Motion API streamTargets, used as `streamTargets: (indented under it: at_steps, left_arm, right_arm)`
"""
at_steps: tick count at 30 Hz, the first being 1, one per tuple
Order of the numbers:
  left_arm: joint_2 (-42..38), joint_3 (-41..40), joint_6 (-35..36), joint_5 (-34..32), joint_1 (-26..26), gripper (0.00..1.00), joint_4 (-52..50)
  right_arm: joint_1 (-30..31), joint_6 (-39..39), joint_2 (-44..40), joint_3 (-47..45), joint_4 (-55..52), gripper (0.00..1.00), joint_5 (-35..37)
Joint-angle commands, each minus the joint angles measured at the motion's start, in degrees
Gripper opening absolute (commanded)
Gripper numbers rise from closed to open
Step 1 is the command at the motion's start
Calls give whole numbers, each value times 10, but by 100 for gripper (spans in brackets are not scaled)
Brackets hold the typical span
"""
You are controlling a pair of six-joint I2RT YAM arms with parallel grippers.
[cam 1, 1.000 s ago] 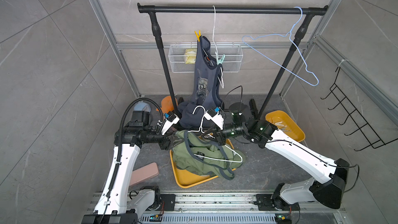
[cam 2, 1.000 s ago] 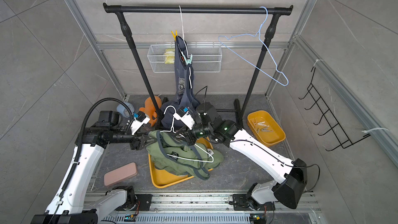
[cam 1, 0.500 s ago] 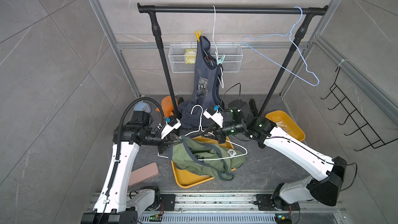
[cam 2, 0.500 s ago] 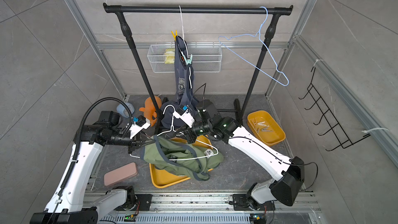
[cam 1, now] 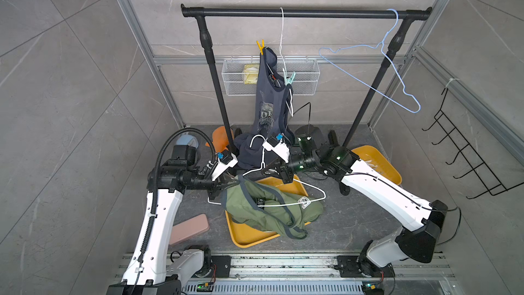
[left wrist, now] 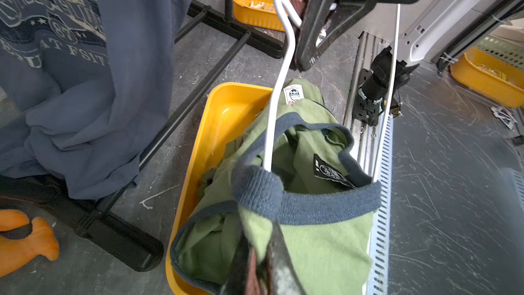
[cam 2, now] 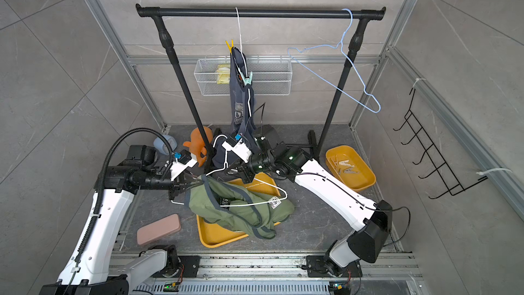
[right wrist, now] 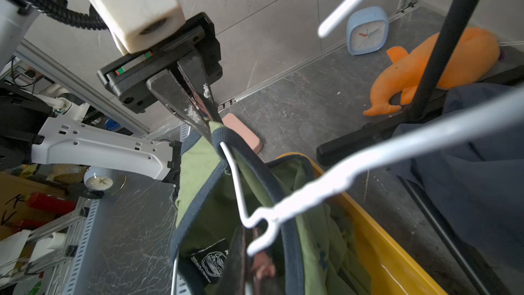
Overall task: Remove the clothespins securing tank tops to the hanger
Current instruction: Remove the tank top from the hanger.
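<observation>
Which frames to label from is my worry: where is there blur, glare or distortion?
Both top views: even light, sharp throughout, verticals leaning outward at the edges, yellow clothespin tiny. Left wrist view: green tank top crisp, a glare spot inside the yellow tray. Right wrist view: white hanger close to the lens blurred, strong wide-angle stretch.

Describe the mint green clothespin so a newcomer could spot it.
Find the black clothes rail at the back; a slate blue tank top hangs from its middle on a white hanger. The mint green clothespin grips that top's lower shoulder, before the wire basket, unlike the yellow clothespin, clipped higher.
</observation>
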Motion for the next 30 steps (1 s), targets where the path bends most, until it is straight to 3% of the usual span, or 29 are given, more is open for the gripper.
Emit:
streamTargets:
  at_steps: [1, 15, 23, 30]
  left_arm:
    - [7, -8, -111, -4, 4, 0, 116]
    - [59, -19, -125, 39, 0, 54, 129]
    - [32, -22, -103, 22, -1, 56, 106]
    - [-2, -39, -69, -6, -1, 54, 70]
  right_arm:
    - [4, -15, 5, 16, -48, 0, 48]
    - [4, -40, -12, 15, -125, 0, 144]
    - [4, -46, -32, 27, -171, 0, 161]
    - [4, -17, -127, -14, -196, 0, 245]
